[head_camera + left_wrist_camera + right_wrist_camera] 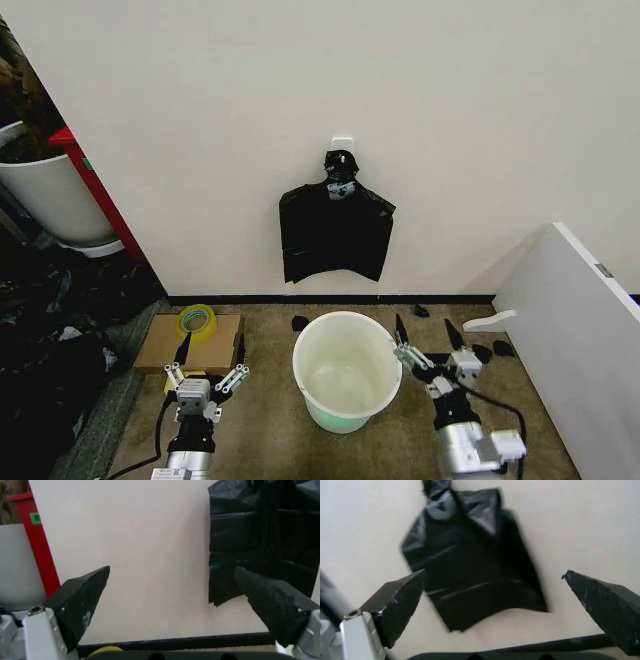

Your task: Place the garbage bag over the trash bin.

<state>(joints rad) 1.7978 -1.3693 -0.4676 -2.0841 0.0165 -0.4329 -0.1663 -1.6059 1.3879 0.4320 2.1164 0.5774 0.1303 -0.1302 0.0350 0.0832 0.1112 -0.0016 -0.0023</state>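
Silver-white wrists, black cables; left claw point(207, 369) and right claw point(427, 336): black wedge-shaped textured fingertips.

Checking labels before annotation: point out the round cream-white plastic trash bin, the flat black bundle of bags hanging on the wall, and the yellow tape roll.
trash bin point(310, 372), head view, left rim.
black bundle of bags point(333, 235), head view, flat middle.
yellow tape roll point(183, 324), head view, left side of the ring.

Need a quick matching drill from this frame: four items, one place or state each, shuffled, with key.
1. trash bin
2. black bag bundle
3. yellow tape roll
4. left end effector

A. hanging on the wall
B. lying on flat cardboard
C. open, holding nothing
D. on the floor between the arms, unlined

Pairs: 1-D, 2-A, 3-B, 4-C
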